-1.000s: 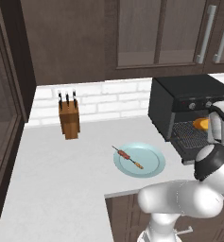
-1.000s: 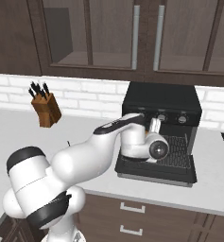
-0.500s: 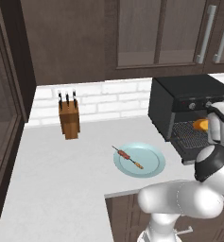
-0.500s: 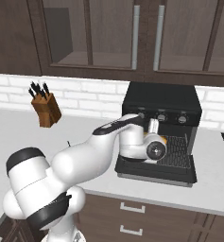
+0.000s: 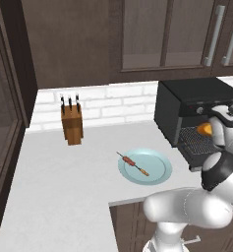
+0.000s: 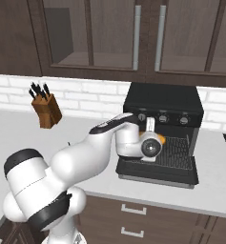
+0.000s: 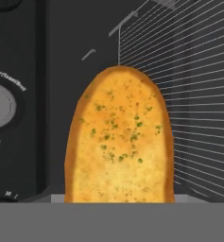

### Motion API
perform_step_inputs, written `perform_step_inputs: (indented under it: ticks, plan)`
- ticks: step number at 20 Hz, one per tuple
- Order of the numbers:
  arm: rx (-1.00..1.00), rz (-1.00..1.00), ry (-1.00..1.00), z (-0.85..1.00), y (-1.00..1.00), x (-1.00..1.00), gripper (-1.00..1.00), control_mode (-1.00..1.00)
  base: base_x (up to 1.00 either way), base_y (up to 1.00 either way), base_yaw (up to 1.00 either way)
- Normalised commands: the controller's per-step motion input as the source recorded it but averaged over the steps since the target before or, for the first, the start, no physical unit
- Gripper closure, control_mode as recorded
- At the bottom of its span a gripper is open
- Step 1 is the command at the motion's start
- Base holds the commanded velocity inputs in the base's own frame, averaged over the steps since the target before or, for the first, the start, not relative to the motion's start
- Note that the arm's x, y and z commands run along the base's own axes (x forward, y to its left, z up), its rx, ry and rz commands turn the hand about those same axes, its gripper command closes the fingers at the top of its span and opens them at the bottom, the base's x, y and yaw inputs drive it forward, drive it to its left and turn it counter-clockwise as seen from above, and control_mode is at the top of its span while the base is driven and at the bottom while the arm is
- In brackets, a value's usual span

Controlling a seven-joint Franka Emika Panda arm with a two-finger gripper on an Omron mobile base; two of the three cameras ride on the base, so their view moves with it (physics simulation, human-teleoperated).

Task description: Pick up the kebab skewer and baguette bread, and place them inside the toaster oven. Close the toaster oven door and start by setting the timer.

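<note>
At the toaster oven (image 6: 163, 116) mouth, gripper (image 6: 158, 139) clamped on the baguette bread (image 7: 119, 137), loaf just over the wire rack (image 6: 174, 147). Toaster oven door (image 6: 157, 170) down; kebab skewer (image 5: 132, 164) on the plate (image 5: 157, 170)

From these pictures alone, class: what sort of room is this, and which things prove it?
A home kitchen, as a computer rendering. The proof: a white counter under dark wall cupboards, a knife block by the brick-tiled wall, and a black toaster oven with its door dropped open, near a plate holding a kebab skewer.
</note>
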Motion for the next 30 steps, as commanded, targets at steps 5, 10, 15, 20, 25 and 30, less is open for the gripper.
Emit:
perform_step_inputs:
  ticks: [5, 10, 15, 20, 25, 30]
  plan:
    - [0.0, 0.0, 0.0, 0.0, -0.16, 0.11, 1.0, -1.0, 0.0, 0.0, 0.0]
    - [0.0, 0.0, 0.0, -0.01, -0.19, 0.04, 1.0, -1.0, 0.0, 0.0, 0.0]
    - [-0.04, 0.0, 0.0, -0.2, 0.0, 0.01, 1.0, -1.0, 0.0, 0.0, 0.0]
    - [-0.05, 0.0, 0.0, -0.16, 0.01, 0.06, 1.0, -1.0, 0.0, 0.0, 0.0]
    - [0.0, 0.0, 0.0, 0.0, 0.01, 0.28, 1.0, -1.0, 0.0, 0.0, 0.0]
    - [0.0, 0.0, 0.0, 0.0, 0.0, 0.19, 1.0, -1.0, 0.0, 0.0, 0.0]
